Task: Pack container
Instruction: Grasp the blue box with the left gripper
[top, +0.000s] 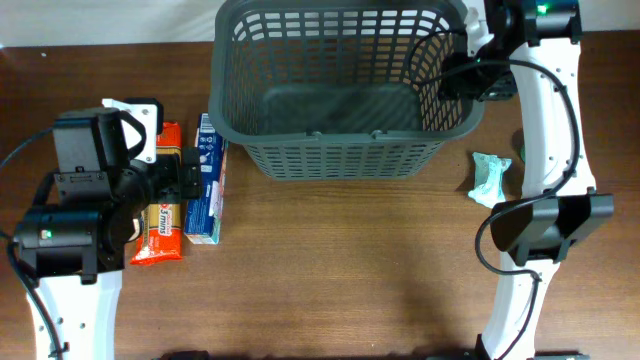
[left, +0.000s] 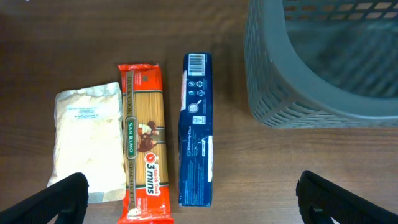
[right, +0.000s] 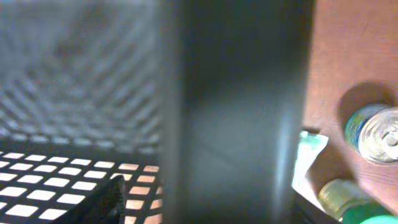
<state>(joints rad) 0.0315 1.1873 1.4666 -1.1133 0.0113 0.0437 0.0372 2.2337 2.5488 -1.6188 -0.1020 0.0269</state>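
Observation:
The container, a large dark grey slotted basket (top: 340, 150), stands at the back centre and looks empty; its corner shows in the left wrist view (left: 311, 81). My left gripper (top: 188, 175) is open and hovers above the groceries left of the basket; in its wrist view (left: 196, 202) the fingers span a white powder bag (left: 90, 143), an orange spaghetti pack (left: 144, 149) and a blue box (left: 196, 143). My right gripper (top: 462, 75) is at the basket's right wall. In its wrist view (right: 205, 205) the fingers straddle the rim (right: 236, 93), one inside, with a gap showing.
A teal packet (top: 490, 178) lies right of the basket, by the right arm. The right wrist view also shows a tin can (right: 376, 134) and a green-lidded jar (right: 348, 202) on the wood outside the basket.

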